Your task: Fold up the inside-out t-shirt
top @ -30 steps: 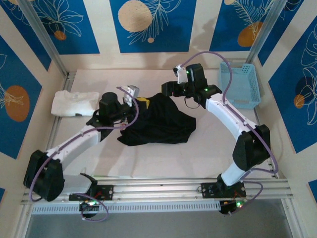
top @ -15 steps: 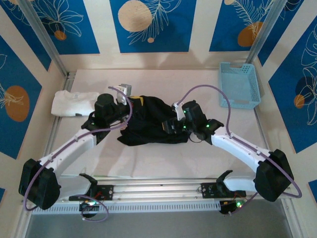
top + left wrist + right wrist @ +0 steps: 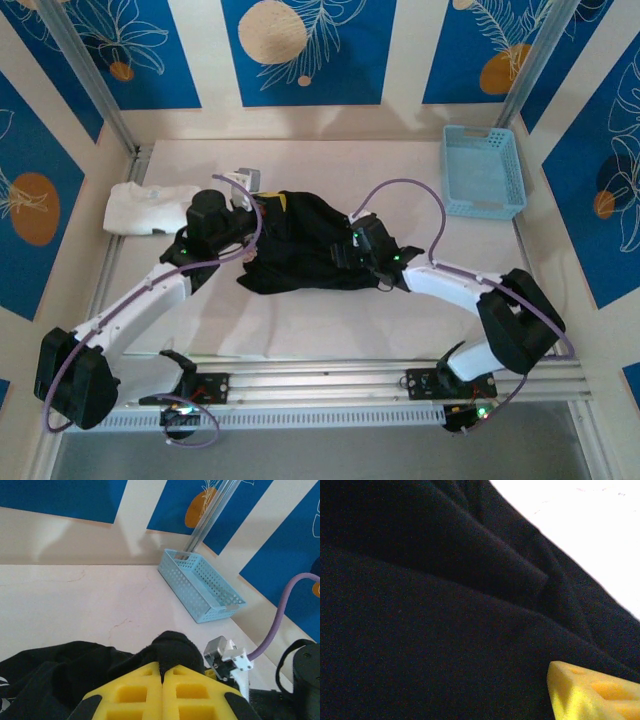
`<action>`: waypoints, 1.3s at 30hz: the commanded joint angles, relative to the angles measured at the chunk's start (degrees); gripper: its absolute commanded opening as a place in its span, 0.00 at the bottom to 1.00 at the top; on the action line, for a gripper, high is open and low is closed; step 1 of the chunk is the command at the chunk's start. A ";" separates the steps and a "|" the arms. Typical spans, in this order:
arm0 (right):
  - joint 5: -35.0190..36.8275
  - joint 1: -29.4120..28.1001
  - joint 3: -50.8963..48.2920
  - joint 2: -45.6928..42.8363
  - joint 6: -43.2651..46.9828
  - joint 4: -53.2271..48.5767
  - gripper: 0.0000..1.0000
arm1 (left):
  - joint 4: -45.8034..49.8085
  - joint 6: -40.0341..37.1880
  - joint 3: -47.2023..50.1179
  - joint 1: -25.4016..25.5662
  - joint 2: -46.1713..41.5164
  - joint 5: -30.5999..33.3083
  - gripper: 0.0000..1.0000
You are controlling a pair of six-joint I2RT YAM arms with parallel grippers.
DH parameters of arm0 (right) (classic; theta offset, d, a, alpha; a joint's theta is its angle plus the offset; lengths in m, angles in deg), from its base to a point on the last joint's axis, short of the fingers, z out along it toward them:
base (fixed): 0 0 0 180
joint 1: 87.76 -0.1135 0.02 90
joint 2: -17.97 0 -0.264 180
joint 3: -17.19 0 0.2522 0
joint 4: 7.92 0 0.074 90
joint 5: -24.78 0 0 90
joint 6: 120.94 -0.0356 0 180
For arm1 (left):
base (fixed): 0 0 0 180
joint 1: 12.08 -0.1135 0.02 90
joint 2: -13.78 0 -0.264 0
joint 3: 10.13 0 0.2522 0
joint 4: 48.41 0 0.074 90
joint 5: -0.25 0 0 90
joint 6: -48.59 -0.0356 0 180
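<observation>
The inside-out t-shirt point(image 3: 305, 250) is black and lies bunched at mid-table. My left gripper point(image 3: 278, 207) is at its back-left edge. In the left wrist view the yellow pads point(image 3: 135, 692) are pressed together with a fold of the black cloth point(image 3: 172, 647) pinched between their tips. My right gripper point(image 3: 347, 250) is down on the shirt's middle right. Its wrist view is close on black cloth point(image 3: 435, 620), with one yellow finger point(image 3: 592, 692) far out at the lower right and nothing clamped against it.
A folded white t-shirt point(image 3: 150, 207) lies at the left, just behind my left arm. A light-blue basket point(image 3: 483, 170) stands at the back right, also seen as the basket point(image 3: 200, 587) from the left wrist. Bare table point(image 3: 330, 320) runs along the front.
My right arm has swung from the back, near the basket, forward and down onto the shirt's middle, its jaws spreading wider. My left gripper has kept its hold and shifted slightly back-left.
</observation>
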 commanded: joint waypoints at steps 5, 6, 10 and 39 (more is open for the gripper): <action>4.70 -0.30 5.91 5.56 8.17 5.80 0.37 | 0.64 -0.49 -1.99 -0.10 -2.17 -0.18 0.00; 4.97 -0.38 6.22 4.83 9.56 5.58 0.29 | 1.08 -0.49 -2.15 -0.10 -2.27 0.25 0.00; 5.71 -0.04 6.31 -2.92 13.37 1.56 0.00 | 2.72 1.05 -3.94 -0.18 -2.63 -0.19 0.00; -13.69 20.06 34.57 -9.25 15.34 -30.04 0.05 | 3.57 3.70 -13.39 -3.03 -6.50 5.22 0.00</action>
